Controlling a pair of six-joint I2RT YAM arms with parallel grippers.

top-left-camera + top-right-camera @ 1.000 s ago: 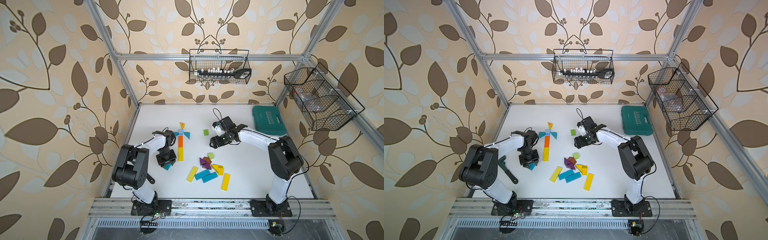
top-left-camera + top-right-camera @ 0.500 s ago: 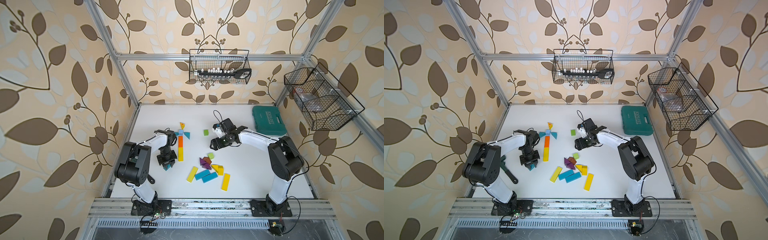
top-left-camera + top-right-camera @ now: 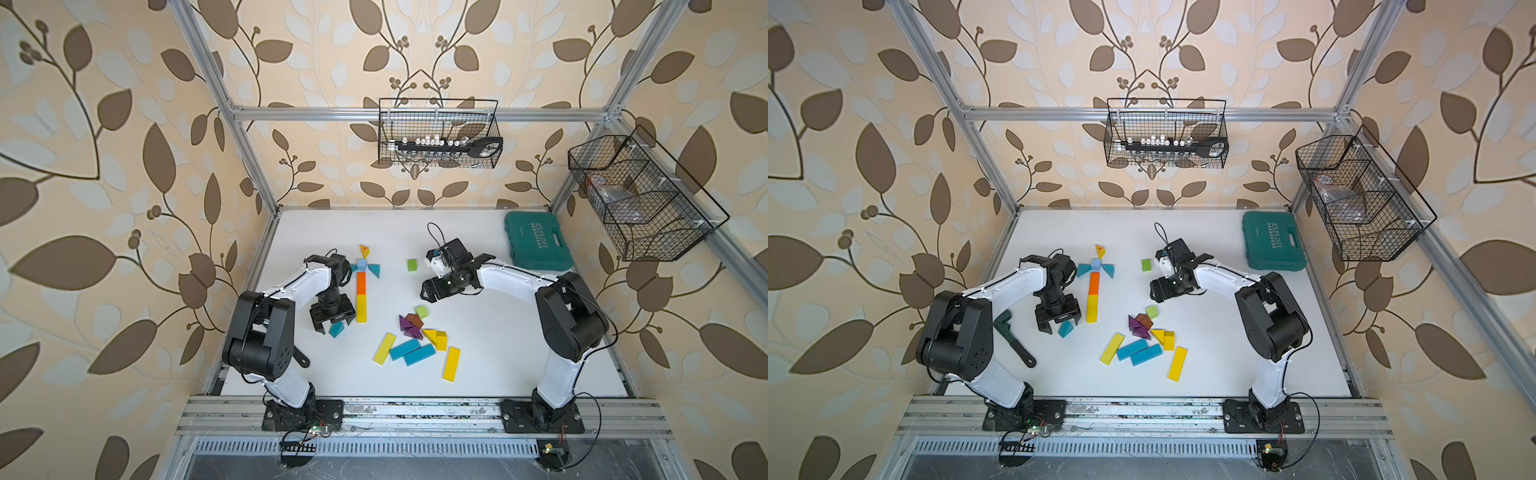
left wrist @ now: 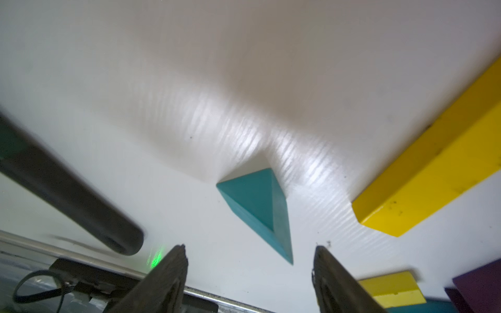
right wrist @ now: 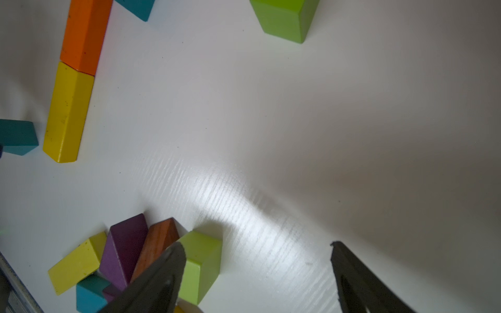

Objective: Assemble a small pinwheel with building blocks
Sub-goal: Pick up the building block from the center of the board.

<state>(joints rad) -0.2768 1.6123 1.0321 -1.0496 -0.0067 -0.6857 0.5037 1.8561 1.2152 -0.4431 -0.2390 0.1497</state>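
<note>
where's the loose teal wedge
In both top views the teal wedge lies loose at the open left pincer's tips, beside the stem's yellow bar.

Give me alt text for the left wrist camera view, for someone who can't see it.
A teal triangular wedge lies on the white table just ahead of the left end effector, whose jaws stand open and empty. A yellow bar lies to one side of it, and a blurred dark tool handle to the other.

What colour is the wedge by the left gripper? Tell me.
Teal wedge, clearest in the left wrist view.
</note>
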